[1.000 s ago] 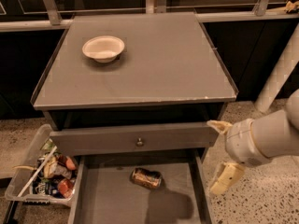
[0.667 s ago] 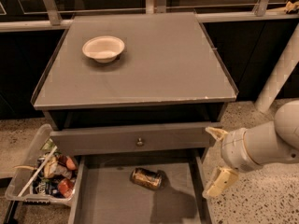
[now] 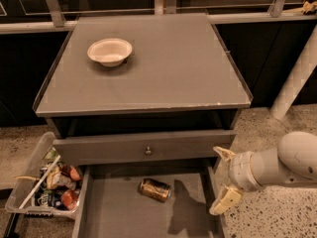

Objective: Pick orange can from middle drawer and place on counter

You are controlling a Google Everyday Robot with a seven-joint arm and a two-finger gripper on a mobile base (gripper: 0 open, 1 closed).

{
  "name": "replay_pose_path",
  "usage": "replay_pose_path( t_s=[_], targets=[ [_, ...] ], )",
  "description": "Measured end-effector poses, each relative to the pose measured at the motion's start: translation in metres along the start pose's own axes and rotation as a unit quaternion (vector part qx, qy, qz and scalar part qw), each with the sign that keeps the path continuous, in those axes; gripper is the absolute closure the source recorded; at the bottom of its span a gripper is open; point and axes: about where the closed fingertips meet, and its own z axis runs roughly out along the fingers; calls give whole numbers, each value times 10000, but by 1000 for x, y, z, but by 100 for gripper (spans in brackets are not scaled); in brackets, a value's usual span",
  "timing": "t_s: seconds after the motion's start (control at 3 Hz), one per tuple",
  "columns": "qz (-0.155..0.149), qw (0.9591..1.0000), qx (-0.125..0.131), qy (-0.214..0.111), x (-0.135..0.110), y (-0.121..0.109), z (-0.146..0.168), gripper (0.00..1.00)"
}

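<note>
Orange can (image 3: 154, 189) lies on its side, low centre of frame, on the floor of the middle drawer (image 3: 114, 214), which stands pulled open. Can's long axis runs roughly left-right, a bit tilted; gold metal w/ dark label patches. Nothing touches it: bare grey floor all round, dark shadow just to its right.

Gripper (image 3: 222, 177) sits lower right of frame, right of the can & apart from it, at the drawer's right wall. Its fingers are spread wide w/ nothing btwn them: upper fingertip (image 3: 224, 152) near the right end of the drawer front (image 3: 109, 150), lower fingertip (image 3: 225, 200) over the right wall. Pale grey arm (image 3: 282, 165) comes in from the right edge.

Drawer front w/ round knob (image 3: 148, 150) is shut, directly above the open drawer in frame. Above that, counter (image 3: 168, 78) fills centre & upper frame; white bowl (image 3: 110, 51) stands upright on it, upper left.

Lower left, beside the drawer's left wall: clear plastic bin (image 3: 30, 168) w/ packets & snacks, on speckled floor (image 3: 277, 217). White post (image 3: 296, 78) leans at right edge. Metal rail (image 3: 237, 18) runs along the top, behind the counter.
</note>
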Motion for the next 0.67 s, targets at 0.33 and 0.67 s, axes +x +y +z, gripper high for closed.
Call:
replay_pose_path(
  t_s=[0.33, 0.67],
  targets=[
    [0, 10000, 0, 0, 0, 0, 0, 0],
    [55, 9995, -149, -286, -1, 8, 21, 0]
  ],
)
